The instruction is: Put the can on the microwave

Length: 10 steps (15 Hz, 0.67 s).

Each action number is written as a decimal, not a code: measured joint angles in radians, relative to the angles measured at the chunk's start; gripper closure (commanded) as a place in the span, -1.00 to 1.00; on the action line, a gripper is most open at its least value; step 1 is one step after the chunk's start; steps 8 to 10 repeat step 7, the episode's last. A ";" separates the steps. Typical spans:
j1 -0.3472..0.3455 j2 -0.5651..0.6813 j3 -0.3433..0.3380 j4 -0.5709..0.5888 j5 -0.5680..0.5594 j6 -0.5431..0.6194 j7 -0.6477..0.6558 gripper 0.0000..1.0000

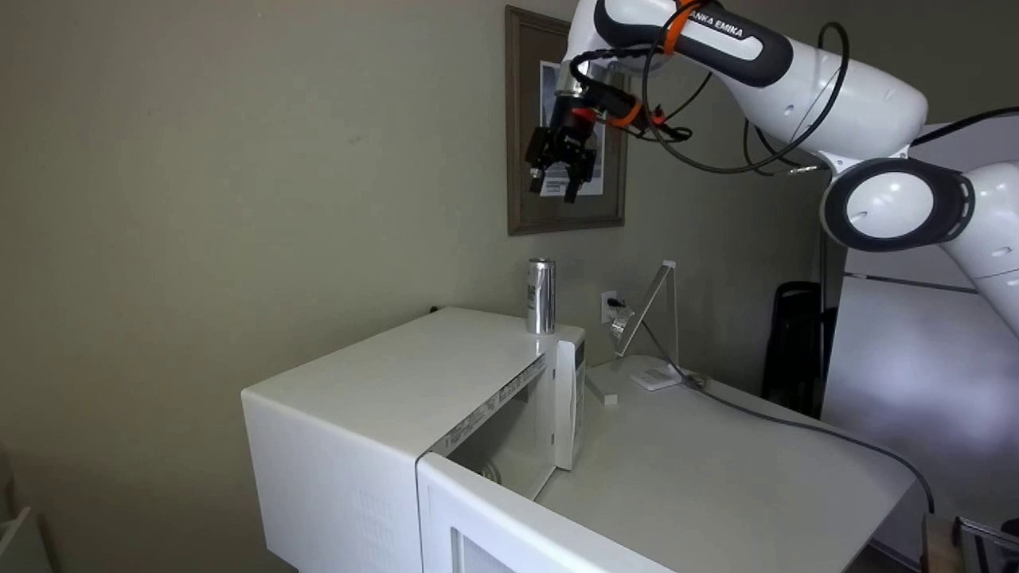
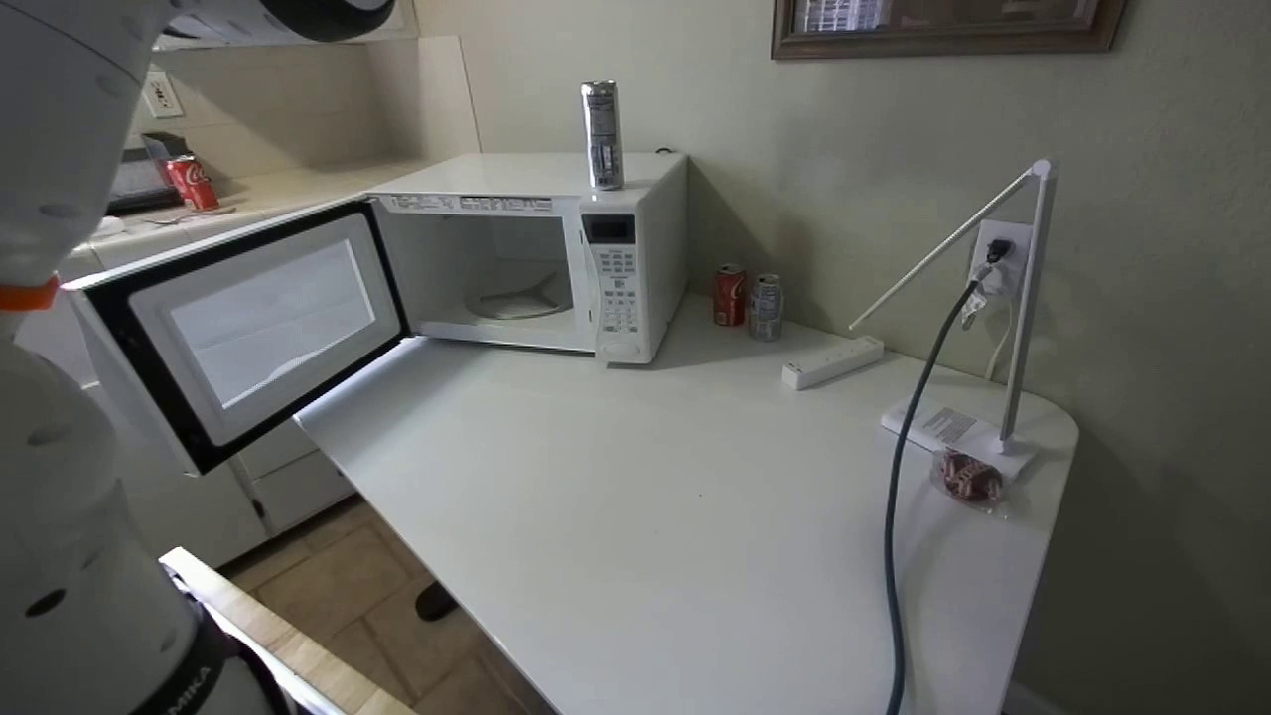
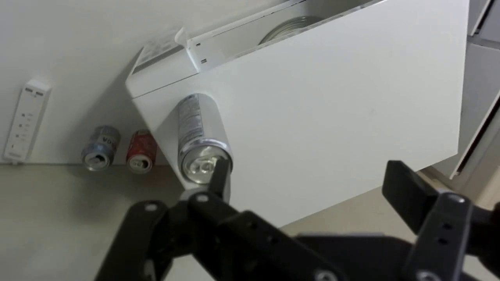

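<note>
The silver can (image 1: 541, 296) stands upright on the flat top of the white microwave (image 1: 374, 374), near the corner above the control panel. Both also show in an exterior view, the can (image 2: 602, 139) on the microwave (image 2: 659, 258). My gripper (image 1: 555, 191) hangs well above the can, apart from it, with nothing between its fingers. In the wrist view the fingers (image 3: 308, 167) are wide apart over the microwave top (image 3: 332, 97). The left finger covers part of the lid of the can (image 3: 203, 121). The gripper is out of view where only part of the arm shows.
The microwave door (image 2: 268, 318) hangs open. A red can (image 2: 729, 296) and a grey-blue can (image 2: 767, 308) stand beside the microwave. A power strip (image 2: 832, 363), a slanted lamp (image 2: 1025, 308) and a cable (image 2: 894, 516) are on the counter. A framed picture (image 1: 521, 215) hangs behind the gripper.
</note>
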 measured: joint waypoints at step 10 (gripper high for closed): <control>0.004 -0.053 -0.036 -0.002 -0.061 -0.034 -0.145 -1.00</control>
